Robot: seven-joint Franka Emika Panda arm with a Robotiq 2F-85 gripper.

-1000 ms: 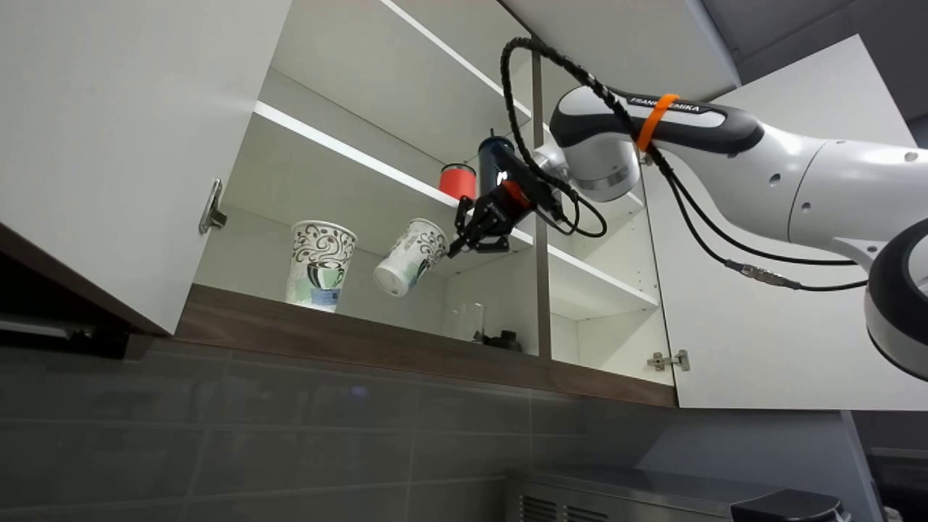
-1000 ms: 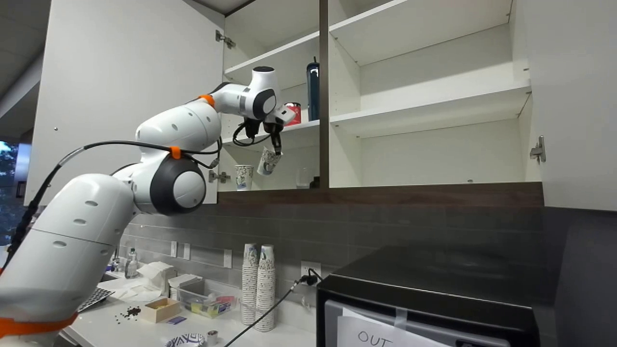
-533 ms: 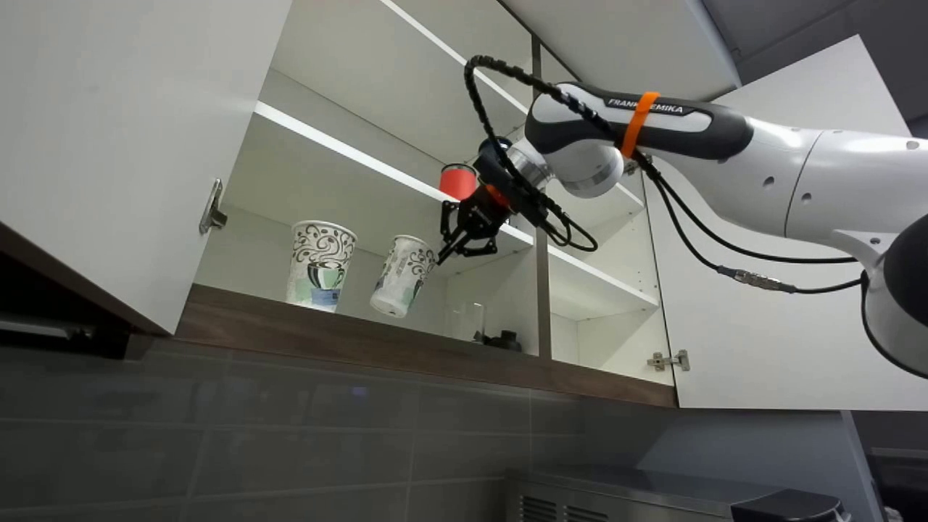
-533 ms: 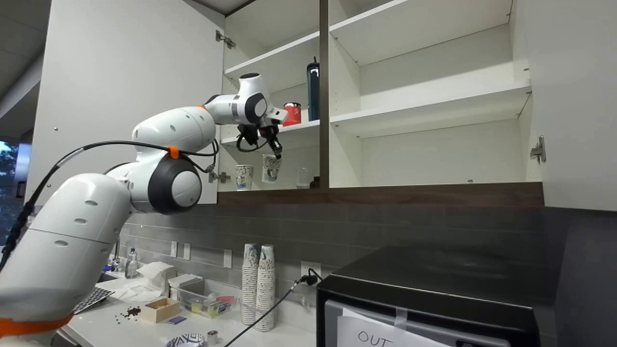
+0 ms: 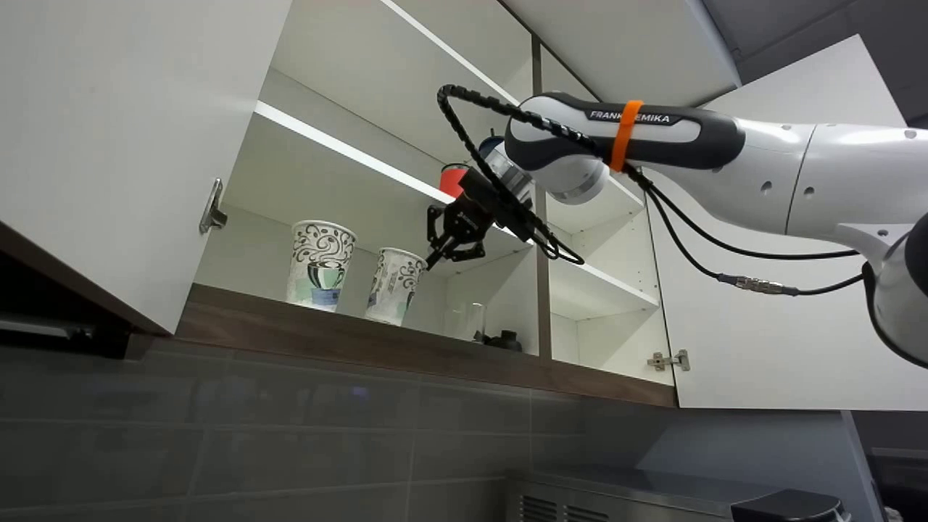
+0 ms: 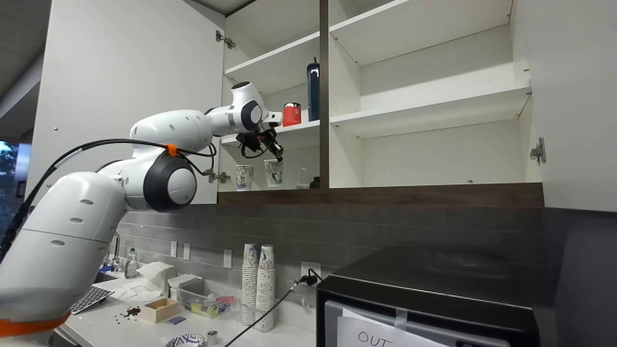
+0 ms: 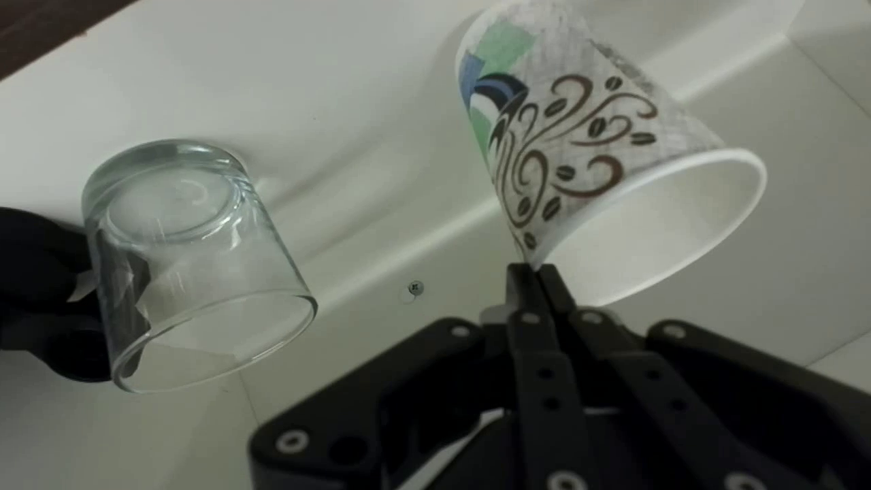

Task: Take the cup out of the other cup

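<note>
The cup (image 7: 585,143) by its rim between clenched fingers (image 7: 522,292) — the other cup (image 5: 321,265) upright nearby, apart.

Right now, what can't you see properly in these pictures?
Cup: its inside bottom, hidden by its wall in the wrist view.
Other cup: its inside, hidden by its wall in both exterior views.
Bottle: mostly hidden by the arm in an exterior view.
Black thing: cut off by the left edge in the wrist view.
Dark bits: too small to name, in an exterior view.
</note>
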